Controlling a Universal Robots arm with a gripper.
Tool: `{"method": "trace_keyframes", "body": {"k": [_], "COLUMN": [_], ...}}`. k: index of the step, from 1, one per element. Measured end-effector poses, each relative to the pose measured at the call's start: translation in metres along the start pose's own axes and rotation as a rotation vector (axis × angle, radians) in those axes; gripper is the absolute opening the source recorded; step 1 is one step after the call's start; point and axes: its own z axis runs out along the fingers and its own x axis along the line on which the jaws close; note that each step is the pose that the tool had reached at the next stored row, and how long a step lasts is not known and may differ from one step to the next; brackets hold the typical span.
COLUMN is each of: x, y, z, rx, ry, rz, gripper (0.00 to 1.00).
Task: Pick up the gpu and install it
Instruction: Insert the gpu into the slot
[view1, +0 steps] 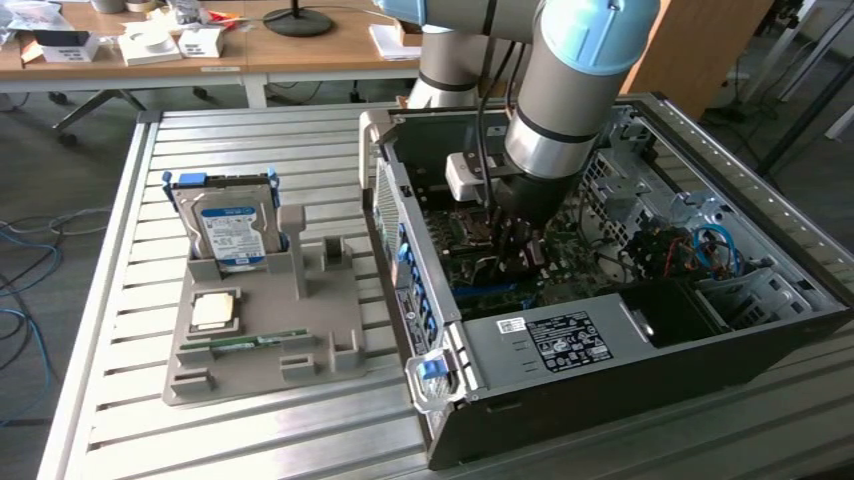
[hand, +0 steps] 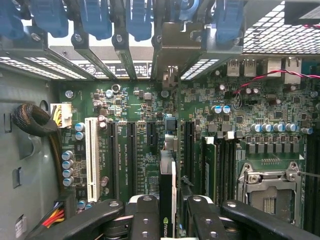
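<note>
Wrist view looks straight down past the gripper (hand: 167, 212) onto the green motherboard (hand: 140, 107) inside the open computer case (view1: 627, 400). The two black fingers (hand: 145, 217) are clamped on the gpu (hand: 167, 182). It shows edge-on as a thin dark card standing upright between them, with a small logo on its edge. The card hangs over the board among the long black expansion slots (hand: 131, 150), well apart from the white slot (hand: 91, 155). The card hides its own contact edge, so it cannot be told whether that edge has entered a slot.

In the exterior view the arm reaches down into the case, which lies on its side on the slatted table (view1: 120, 400). To the exterior view's left stands the grey tray (view1: 334, 365), holding the hard drive (view1: 230, 225) and the memory stick (view1: 247, 343).

The step in hand looks to be seating the card. Done well, the card stays upright and parallel to its slot. Its bracket end should line up with an open bay in the row of blue latches (hand: 135, 20) at the case's rear wall. The press should go straight down and evenly along the card's length, since a tilt would likely jam one end or strain the board. The grip should stay firm enough that the thin card cannot pivot between the pads.
</note>
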Motion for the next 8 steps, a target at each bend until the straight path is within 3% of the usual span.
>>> {"method": "trace_keyframes", "body": {"k": [8], "x": [0.0], "y": [0.0], "z": [0.0001], "rx": [-0.0001], "ry": [0.0004], "rz": [0.0], "gripper": [0.26]}}
